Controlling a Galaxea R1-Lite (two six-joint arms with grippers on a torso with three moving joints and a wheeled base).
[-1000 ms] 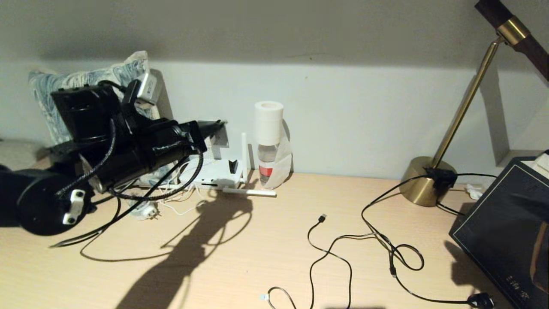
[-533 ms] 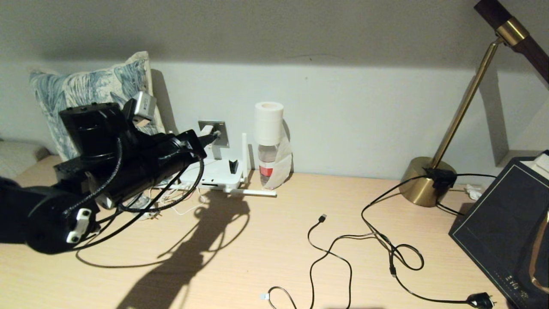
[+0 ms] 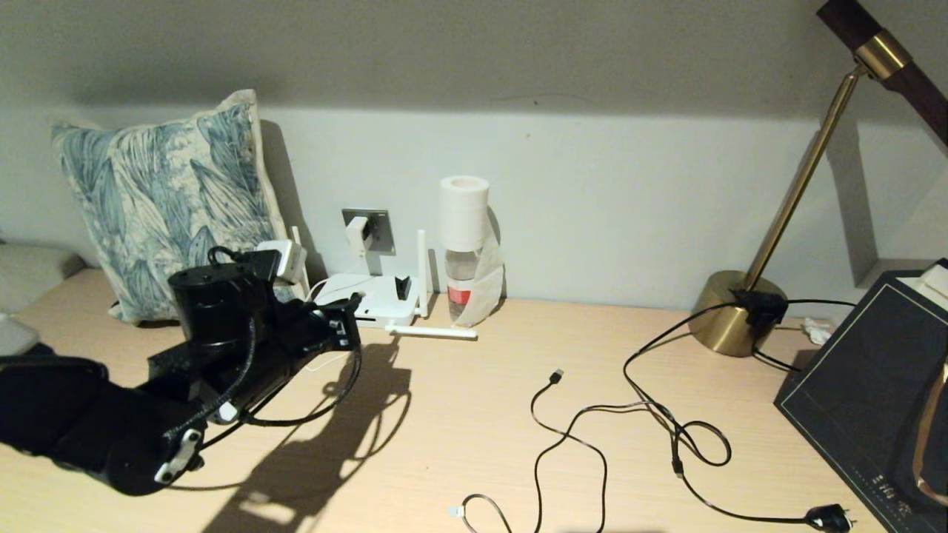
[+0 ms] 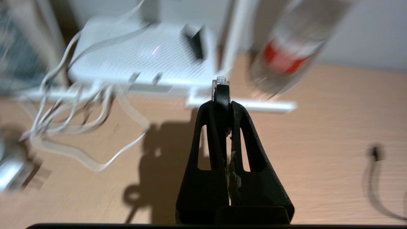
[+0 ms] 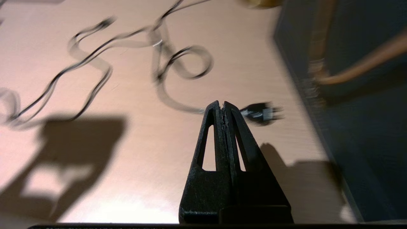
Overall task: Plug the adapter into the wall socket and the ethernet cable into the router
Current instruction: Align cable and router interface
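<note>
At the router's (image 4: 143, 54) six o'clock edge, with left pincer (image 4: 221, 101) pinching the ethernet cable (image 4: 220, 85), square connector to port, press gently.

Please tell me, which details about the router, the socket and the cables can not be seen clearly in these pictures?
- Router ports: blurred in the left wrist view, too small in the head view.
- Ethernet cable run: hidden behind the left gripper, shut on its clear plug.
- Adapter pins: it sits on the wall socket; how deep they go cannot be told.
- Right gripper: outside the head view.
</note>
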